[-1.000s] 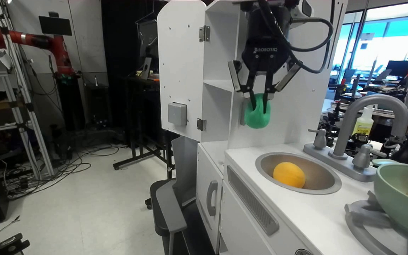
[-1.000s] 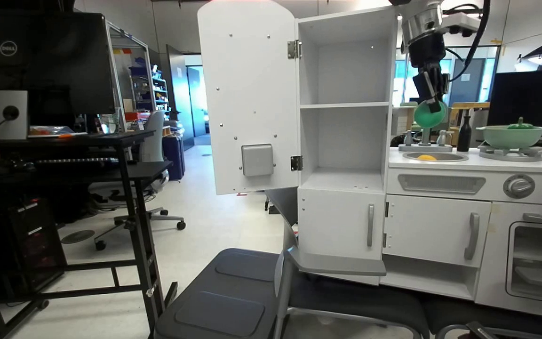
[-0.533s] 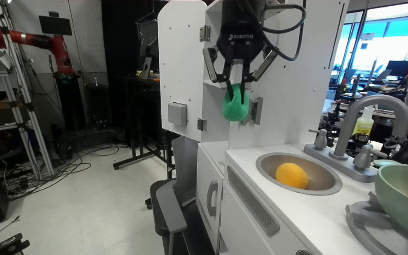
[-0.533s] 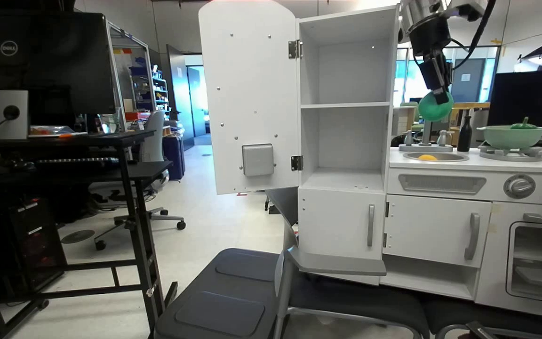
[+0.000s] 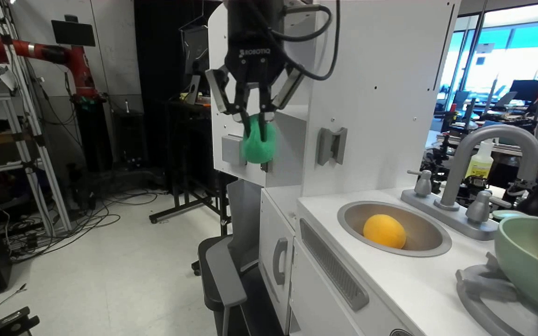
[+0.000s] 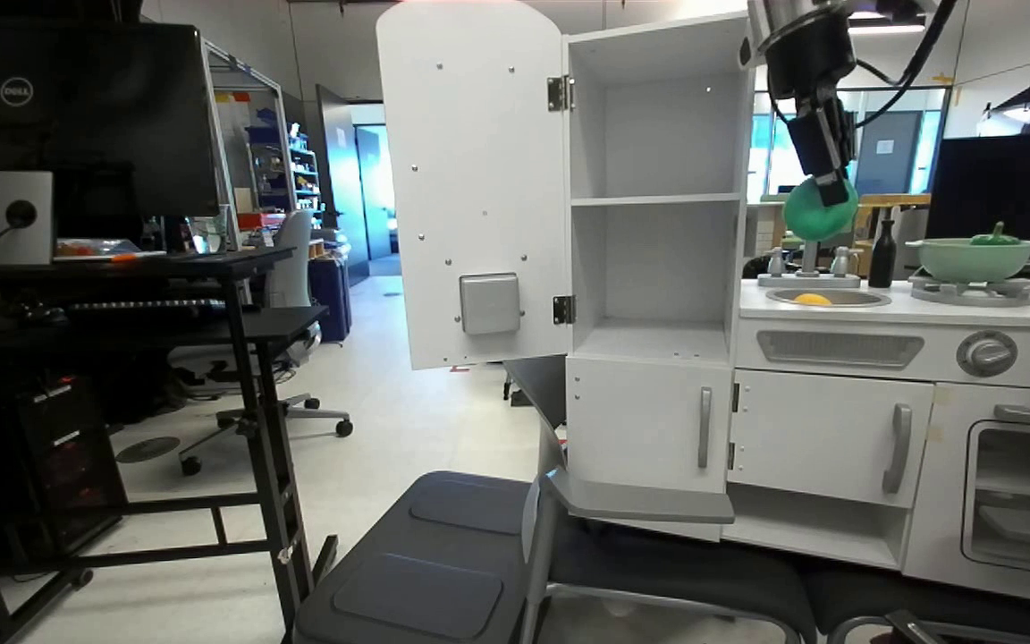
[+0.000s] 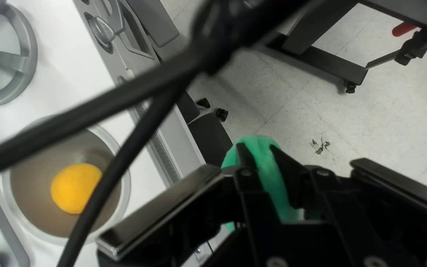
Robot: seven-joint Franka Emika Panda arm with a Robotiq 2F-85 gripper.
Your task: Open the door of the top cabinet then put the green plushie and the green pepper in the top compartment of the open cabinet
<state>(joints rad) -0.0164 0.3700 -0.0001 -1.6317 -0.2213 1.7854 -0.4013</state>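
Door (image 6: 482,170) of the top cabinet (image 6: 655,200) stands open, but neither placing is done: the gripper (image 5: 255,132), closed around the green plushie (image 5: 259,151), hangs outside that cabinet, while the green pepper (image 6: 996,238) sits in a bowl (image 6: 971,262) well apart from the cabinet.

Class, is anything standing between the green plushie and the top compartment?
Nothing visible bars the top compartment: the door stands open. The green plushie may need steering around the side wall and over the shelf.

The floor (image 5: 124,275) is pale, the windows (image 5: 530,53) (blue toward the top) bright.
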